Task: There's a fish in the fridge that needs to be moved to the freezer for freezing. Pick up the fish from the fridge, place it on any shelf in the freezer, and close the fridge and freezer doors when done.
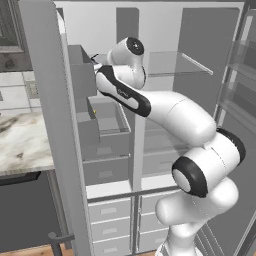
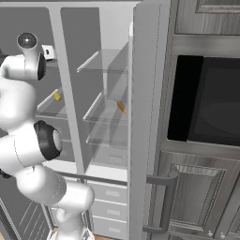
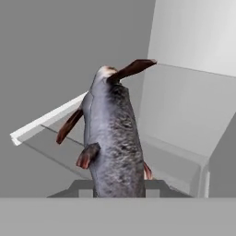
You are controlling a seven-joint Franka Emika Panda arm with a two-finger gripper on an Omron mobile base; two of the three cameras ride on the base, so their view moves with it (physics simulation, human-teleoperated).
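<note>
Nearest in the hand view, the fish stands up from between the jaws, which are clenched on its lower body — the dark tips sit on either side of it at the bottom edge. It is grey and speckled, with reddish-brown fins and a tail splayed at the top, and it rises lengthwise away from the camera. Judged from its look, it is light and fairly stiff along the spine, but the flanks are rounded and probably slick, so a grip across the thick middle of the body is the safest; the thin fins and tail would likely bend or slip. As held now, most of its length sticks out beyond the grip, so it may pivot if bumped.

Just behind the fish lies a clear glass shelf with a pale front edge, then the white back wall of the compartment.

From the left base view, the arm reaches into the freezer, past its open plain door. In the right base view, the fridge stands open too.
</note>
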